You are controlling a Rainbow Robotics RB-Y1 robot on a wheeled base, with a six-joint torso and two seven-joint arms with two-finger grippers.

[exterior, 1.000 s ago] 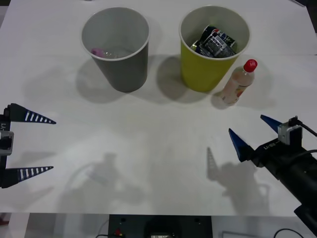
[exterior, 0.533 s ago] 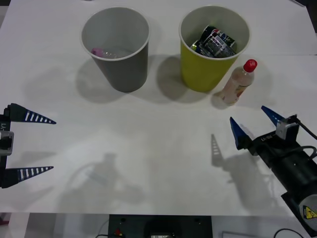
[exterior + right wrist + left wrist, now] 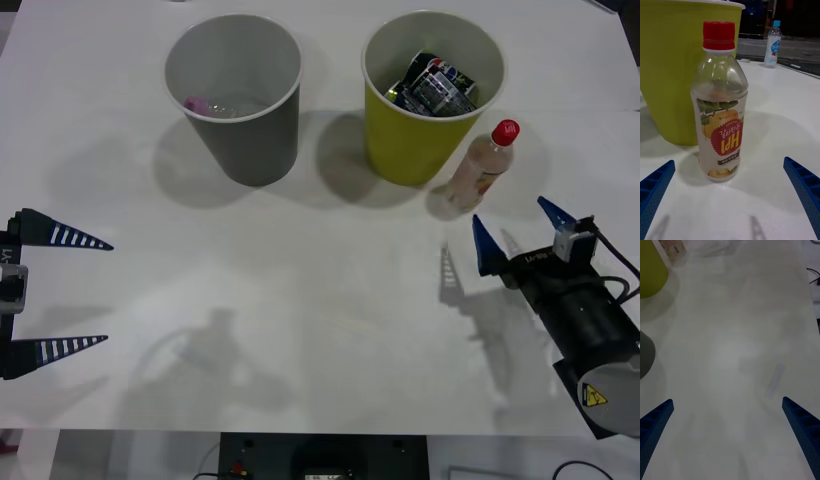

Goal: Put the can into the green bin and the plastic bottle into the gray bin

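Observation:
The plastic bottle (image 3: 482,166) with its red cap stands upright just right of the green bin (image 3: 428,125), and its fruit label faces me in the right wrist view (image 3: 719,112). A crushed can (image 3: 432,85) lies inside the green bin (image 3: 673,71). The gray bin (image 3: 240,110) stands to the left. My right gripper (image 3: 517,232) is open a short way in front of the bottle, aimed at it. At the table's left edge my left gripper (image 3: 62,295) waits open, far from the bins.
A pink-capped clear bottle (image 3: 205,104) lies inside the gray bin. A small blue-capped bottle (image 3: 772,44) stands far off on the table, near its far edge. In the left wrist view the green bin (image 3: 649,272) and gray bin (image 3: 645,354) sit at one side of the white table (image 3: 320,300).
My right gripper has moved forward and to the right across the table, closing in on the plastic bottle. The left arm, bins and bottle have stayed put.

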